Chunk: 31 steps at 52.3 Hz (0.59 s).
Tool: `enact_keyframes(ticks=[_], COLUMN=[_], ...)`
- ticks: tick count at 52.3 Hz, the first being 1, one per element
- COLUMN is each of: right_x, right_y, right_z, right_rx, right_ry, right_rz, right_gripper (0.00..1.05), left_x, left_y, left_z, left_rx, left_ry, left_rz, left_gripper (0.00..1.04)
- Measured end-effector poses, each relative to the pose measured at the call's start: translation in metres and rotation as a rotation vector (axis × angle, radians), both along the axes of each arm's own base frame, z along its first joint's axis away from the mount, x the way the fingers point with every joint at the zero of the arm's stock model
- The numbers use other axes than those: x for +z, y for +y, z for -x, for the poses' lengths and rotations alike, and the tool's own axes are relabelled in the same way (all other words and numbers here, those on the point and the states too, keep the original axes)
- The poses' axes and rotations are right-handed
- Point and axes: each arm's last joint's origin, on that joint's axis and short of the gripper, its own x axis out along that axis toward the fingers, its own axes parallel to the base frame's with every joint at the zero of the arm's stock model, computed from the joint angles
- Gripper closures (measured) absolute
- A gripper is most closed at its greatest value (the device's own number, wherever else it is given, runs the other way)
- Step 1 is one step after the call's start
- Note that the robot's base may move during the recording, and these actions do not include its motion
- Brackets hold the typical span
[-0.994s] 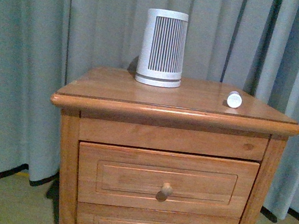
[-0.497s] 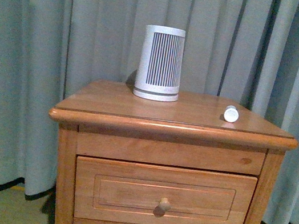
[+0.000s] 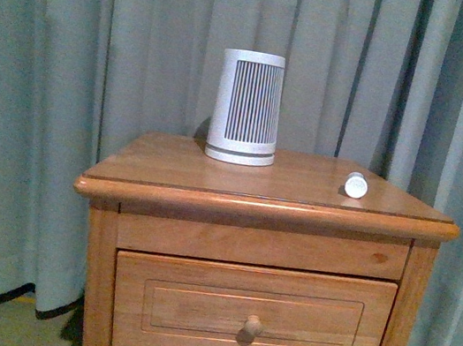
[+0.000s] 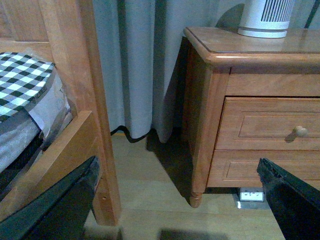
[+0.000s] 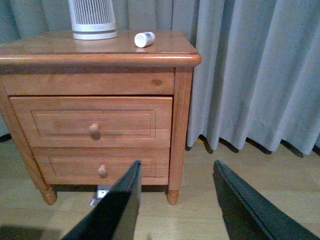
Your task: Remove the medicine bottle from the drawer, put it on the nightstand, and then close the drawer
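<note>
Right gripper (image 5: 175, 210) open, lower drawer (image 5: 102, 162) partly in overhead view too

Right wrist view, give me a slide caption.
Medicine bottle lying on the nightstand, drawer closed, open right end effector clear.

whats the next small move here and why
Probably none beyond keeping both arms back. The bottle already lies on its side on the nightstand top, right of the white ribbed device, and the drawer front sits flush and shut. The left gripper and right gripper are open, empty and well clear of the cabinet, so the task looks done.
</note>
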Motion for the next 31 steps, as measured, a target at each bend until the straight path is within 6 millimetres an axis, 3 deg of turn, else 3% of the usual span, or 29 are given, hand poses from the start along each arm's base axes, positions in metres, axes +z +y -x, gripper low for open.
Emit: enact_keyframes(ticks=[12,31], right_x=[0.0,0.0], right_y=[0.0,0.0], right_z=[0.0,0.0], right_rx=[0.0,0.0], right_ry=[0.0,0.0], right_rz=[0.0,0.0], right_gripper=[0.05,0.07], left_x=[0.0,0.0], left_y=[0.0,0.0], left_z=[0.0,0.0], left_rx=[0.0,0.0], left_ry=[0.0,0.0], left_rz=[0.0,0.0], left_gripper=[0.07,0.07])
